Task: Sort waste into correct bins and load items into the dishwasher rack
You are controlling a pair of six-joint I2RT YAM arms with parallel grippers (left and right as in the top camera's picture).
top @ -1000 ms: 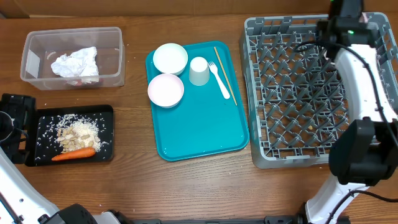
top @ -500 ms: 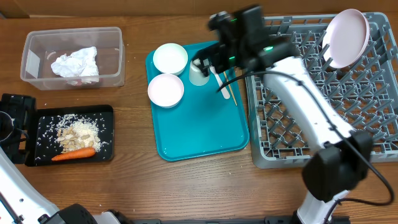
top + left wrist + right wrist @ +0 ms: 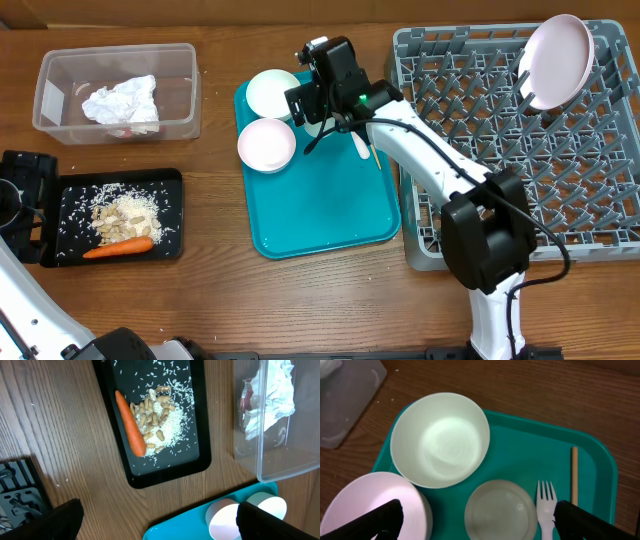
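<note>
Two bowls, a cup and a fork sit on the teal tray as our right gripper hangs over the cup, fingers apart; the plate stands in the rack (far right corner). Our left gripper, likewise spread, is at the left edge.

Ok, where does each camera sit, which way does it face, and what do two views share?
Overhead: above the table, facing down on teal tray, dishwasher rack; right arm, left arm show.
Left wrist: on the left arm, facing down at black tray, carrot; left gripper's fingertips show.
Right wrist: above the teal tray, facing down at bowl, cup, fork; right gripper's fingertips show.
Shared: all three see the teal tray.
</note>
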